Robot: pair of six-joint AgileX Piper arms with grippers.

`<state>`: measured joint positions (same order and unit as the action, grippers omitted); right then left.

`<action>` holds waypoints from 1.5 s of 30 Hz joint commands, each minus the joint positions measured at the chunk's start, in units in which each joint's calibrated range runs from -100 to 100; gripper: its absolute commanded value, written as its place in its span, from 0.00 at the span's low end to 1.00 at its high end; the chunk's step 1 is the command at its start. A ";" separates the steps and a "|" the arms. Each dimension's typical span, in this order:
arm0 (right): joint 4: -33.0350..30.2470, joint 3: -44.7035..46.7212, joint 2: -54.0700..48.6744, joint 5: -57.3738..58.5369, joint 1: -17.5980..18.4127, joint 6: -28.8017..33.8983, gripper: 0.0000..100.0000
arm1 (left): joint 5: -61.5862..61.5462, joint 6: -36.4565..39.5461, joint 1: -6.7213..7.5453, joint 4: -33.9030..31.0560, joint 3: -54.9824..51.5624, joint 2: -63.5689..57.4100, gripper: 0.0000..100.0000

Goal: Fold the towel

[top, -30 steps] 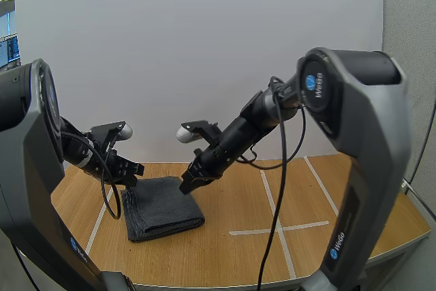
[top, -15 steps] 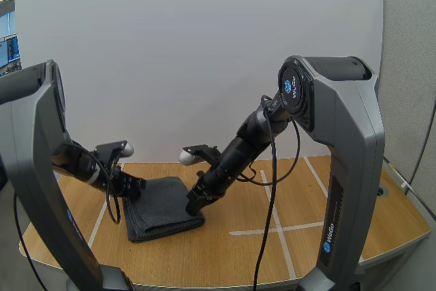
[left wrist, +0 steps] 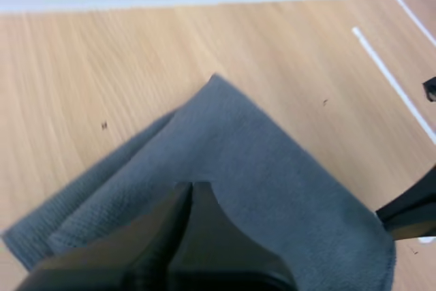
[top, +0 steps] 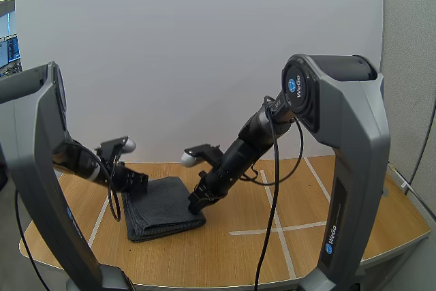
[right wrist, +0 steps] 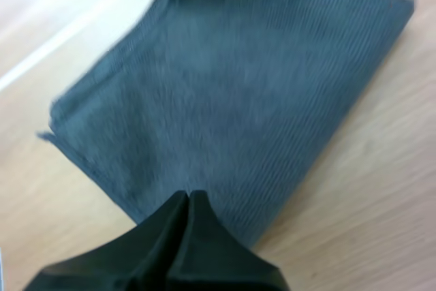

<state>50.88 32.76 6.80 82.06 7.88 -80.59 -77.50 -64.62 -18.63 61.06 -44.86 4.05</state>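
The folded towel (top: 162,206) lies near the tabletop's (top: 327,202) left edge, long axis far-to-near. The left end effector (top: 139,180), closed empty, is at its far-left corner; the right end effector (top: 196,202), likewise closed, at its right edge.

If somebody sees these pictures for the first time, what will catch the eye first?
A dark grey towel, folded into a thick pad, lies on the left part of the wooden table. Two black grippers flank it: the left gripper at its far left corner, the right gripper at its right edge, each with fingers shut into one wedge.
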 commanded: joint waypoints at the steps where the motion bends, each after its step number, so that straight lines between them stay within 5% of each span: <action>1: 1.98 -0.53 -0.96 -1.58 0.00 -0.43 0.00 | -4.02 1.89 -0.04 -1.73 0.25 -3.58 0.00; 7: 3.91 -3.51 -0.96 -3.08 0.00 -0.87 0.00 | -9.31 7.14 -0.04 -8.61 0.25 -4.87 0.00; 17: 4.22 -9.14 4.41 -5.16 3.21 -0.87 0.00 | -9.53 7.41 -0.30 -6.05 0.25 -5.01 0.00; 29: 1.44 -9.14 14.24 -13.56 5.11 -0.49 0.00 | -15.70 6.71 -5.99 -5.80 0.25 -5.01 0.00; 33: -2.90 -9.14 14.77 -14.43 3.73 1.52 0.00 | -17.65 5.99 -6.95 -5.80 0.25 -5.01 0.00; 45: -10.60 -9.02 14.77 -3.14 -6.16 2.34 0.00 | -17.81 4.64 -6.94 -5.39 0.25 -5.01 0.00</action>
<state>47.18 23.05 20.70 79.62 3.78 -78.15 -93.86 -59.49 -25.51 54.60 -44.86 -0.13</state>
